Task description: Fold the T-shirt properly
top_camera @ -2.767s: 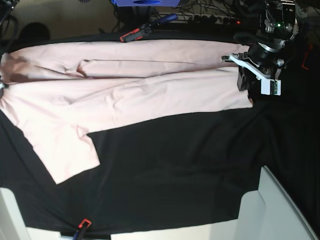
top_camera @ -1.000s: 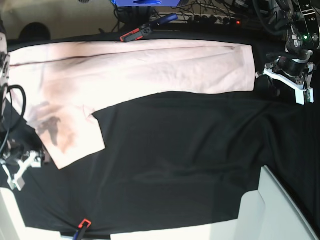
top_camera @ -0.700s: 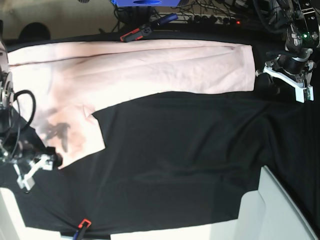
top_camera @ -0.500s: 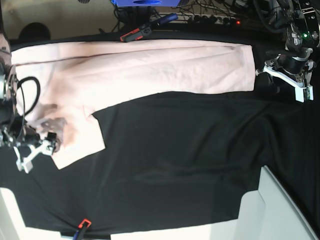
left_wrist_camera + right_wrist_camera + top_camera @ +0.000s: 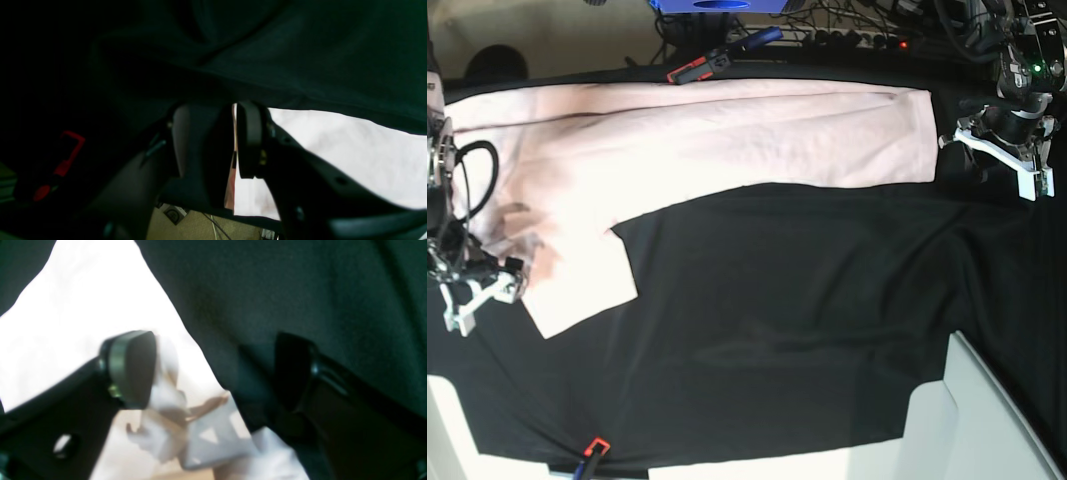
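The pale pink T-shirt lies in a long folded band along the table's far side, one sleeve hanging toward me at the left. My right gripper is at that sleeve's left edge. In the right wrist view it stands open, and a rumpled bit of the T-shirt lies beside its left finger. My left gripper hovers just off the shirt's right end. Its jaws are apart and hold nothing, with the T-shirt beyond them.
A black table cloth covers the table. A red-and-black clamp sits at the far edge, another clamp at the near edge, and a red clamp near my left gripper. A white bin stands at the near right. Cables run along the back.
My right gripper has moved down and across to the sleeve's left edge. The left gripper has let go of the shirt's right end and moved off it. The shirt has shifted a little, and its right end lies flatter.
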You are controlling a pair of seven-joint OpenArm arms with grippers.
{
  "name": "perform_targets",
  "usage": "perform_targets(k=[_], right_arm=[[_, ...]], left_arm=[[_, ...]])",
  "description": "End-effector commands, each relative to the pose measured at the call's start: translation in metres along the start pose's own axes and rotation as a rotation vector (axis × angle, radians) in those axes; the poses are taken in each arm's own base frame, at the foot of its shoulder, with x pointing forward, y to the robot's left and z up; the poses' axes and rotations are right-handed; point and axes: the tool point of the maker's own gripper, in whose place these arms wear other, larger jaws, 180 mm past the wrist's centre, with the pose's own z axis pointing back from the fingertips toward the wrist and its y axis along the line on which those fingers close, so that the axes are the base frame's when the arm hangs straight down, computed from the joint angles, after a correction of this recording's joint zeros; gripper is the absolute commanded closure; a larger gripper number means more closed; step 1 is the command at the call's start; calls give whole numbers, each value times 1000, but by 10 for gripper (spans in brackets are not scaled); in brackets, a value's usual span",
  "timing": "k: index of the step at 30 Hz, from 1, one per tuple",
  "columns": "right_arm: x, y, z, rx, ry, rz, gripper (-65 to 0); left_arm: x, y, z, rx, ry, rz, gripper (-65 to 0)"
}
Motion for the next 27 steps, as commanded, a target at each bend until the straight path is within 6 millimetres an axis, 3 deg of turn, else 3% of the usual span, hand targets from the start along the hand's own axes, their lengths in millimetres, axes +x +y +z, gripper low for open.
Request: perform_targets(k=[1, 5, 9, 11, 14, 15, 22, 27], right_arm=[[-3, 18, -3, 50, 34, 10, -448], [-6, 34, -9, 76, 40, 11, -402], [-7, 38, -10, 82, 41, 11, -358], [-7, 38, -10, 82, 41, 11, -266], [-8, 37, -10, 82, 44, 10, -32], [-9, 37, -10, 81, 47, 9, 0], [-11, 34, -8, 75, 63, 11, -3], [-11, 34, -8, 75, 63, 11, 0]], left_arm=[[12, 2, 3, 4, -40, -10, -239], [12, 2, 2, 4, -40, -9, -239], [14, 2, 2, 2, -45, -7, -239], [15, 1, 1, 2, -48, -6, -239], [16, -3, -3, -7, -46, 8, -240], [11, -3, -6, -4, -26, 26, -240], [-22, -9, -42, -14, 118, 145, -242], [-34, -10, -54, -16, 155, 181, -316]])
